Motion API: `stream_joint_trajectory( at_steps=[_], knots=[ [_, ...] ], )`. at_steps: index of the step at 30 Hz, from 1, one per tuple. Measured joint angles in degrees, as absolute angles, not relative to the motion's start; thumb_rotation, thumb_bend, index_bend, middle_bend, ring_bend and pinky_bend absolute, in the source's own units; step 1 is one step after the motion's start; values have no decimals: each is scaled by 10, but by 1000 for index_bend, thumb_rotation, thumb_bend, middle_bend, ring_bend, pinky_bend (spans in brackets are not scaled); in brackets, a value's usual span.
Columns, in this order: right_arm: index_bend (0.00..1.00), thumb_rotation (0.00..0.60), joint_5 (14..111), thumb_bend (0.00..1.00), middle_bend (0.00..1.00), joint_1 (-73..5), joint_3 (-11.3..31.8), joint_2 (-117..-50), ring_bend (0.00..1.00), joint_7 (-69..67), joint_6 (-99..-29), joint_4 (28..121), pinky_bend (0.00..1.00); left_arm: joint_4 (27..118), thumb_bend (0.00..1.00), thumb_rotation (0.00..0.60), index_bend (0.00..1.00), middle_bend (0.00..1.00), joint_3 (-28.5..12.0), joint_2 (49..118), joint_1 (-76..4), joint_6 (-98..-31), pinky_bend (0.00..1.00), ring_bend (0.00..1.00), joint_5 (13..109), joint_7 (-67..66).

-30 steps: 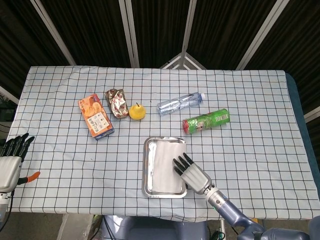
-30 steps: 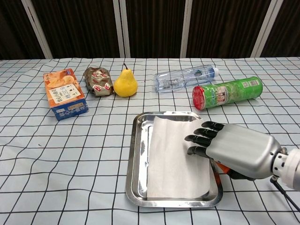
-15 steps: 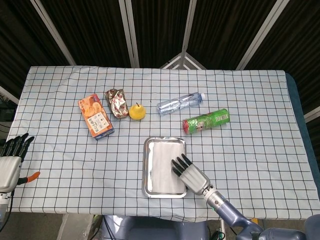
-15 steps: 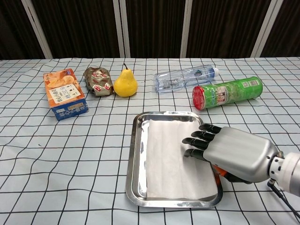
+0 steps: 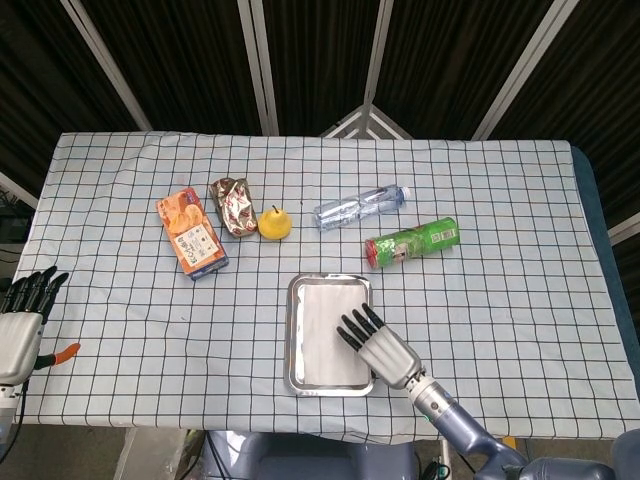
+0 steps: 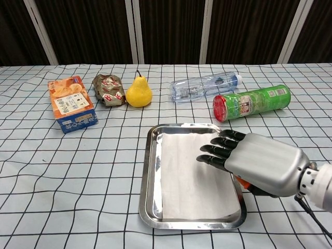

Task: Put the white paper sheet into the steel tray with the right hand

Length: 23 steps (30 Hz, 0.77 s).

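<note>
— White sheet (image 6: pixel 191 176): where is it seen?
— Flat inside the steel tray (image 6: pixel 150 176).
— And the right hand (image 6: pixel 254 163)?
— Held over the tray's right edge, fingers (image 6: pixel 213 150) extended and slightly apart; nothing is gripped. The left hand (image 5: pixel 20 320) is seen far left, empty, fingers straight.

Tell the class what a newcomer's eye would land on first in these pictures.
First, the big silver right hand with dark fingers spread over the white paper sheet, which lies flat in the steel tray at the table's near edge. Next, the yellow pear and green can beyond.
</note>
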<state>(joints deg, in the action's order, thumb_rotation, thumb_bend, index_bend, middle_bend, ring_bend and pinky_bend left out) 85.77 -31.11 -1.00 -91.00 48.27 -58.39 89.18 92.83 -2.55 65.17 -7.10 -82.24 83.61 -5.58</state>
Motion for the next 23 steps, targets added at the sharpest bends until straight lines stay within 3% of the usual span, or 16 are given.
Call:
stream_joint_trajectory(
  at_steps=[4,14,23],
  knots=[
    [0,600,879,674,13,-308,-3,-894,0,486,-618,922,0,929,65,600,0,0,-25,652,-70,-824,0,0,837,-57],
    [0,600,919,546,0,-266,-4,-795,0,470,-719,992,0,929,65,600,0,0,-25,651,-70,-825,0,0,837,-55],
    [0,600,953,375,0,-164,-42,-687,0,339,-875,956,0,928,65,600,0,0,-24,652,-70,-828,0,0,841,-58]
  ],
)
